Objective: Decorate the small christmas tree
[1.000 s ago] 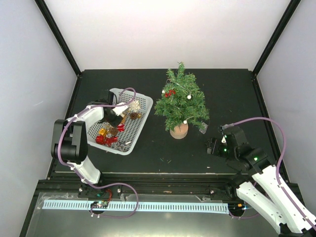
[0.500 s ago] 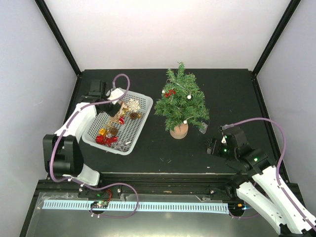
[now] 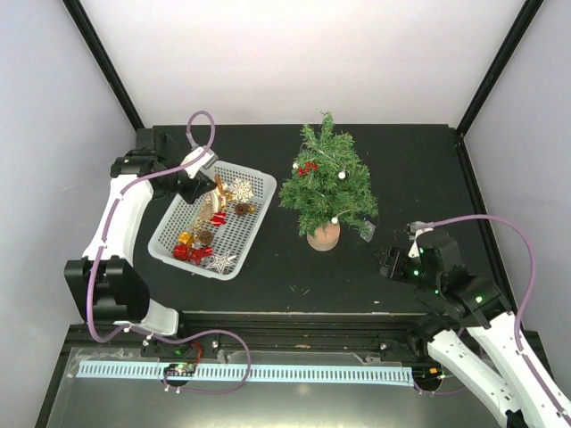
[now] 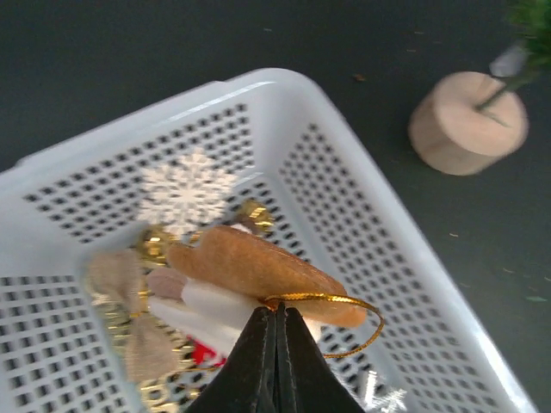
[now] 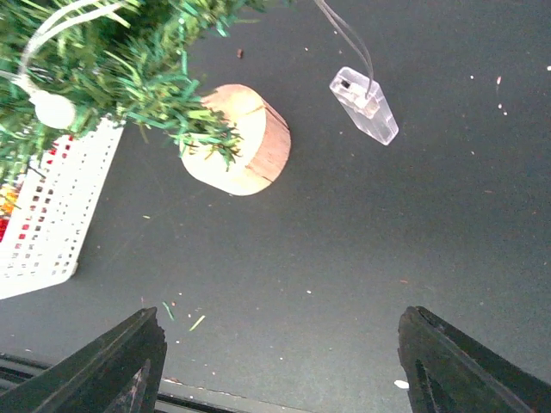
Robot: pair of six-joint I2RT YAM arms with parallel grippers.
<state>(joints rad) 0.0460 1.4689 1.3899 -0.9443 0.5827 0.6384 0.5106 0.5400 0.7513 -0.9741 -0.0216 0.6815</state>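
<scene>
small christmas tree (image 3: pixel 326 183) upright, left end effector (image 4: pixel 275 311) pinching ornament (image 4: pixel 258 271).

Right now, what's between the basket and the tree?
Nothing: only bare black table lies between the basket and the tree, as the top view shows.
</scene>
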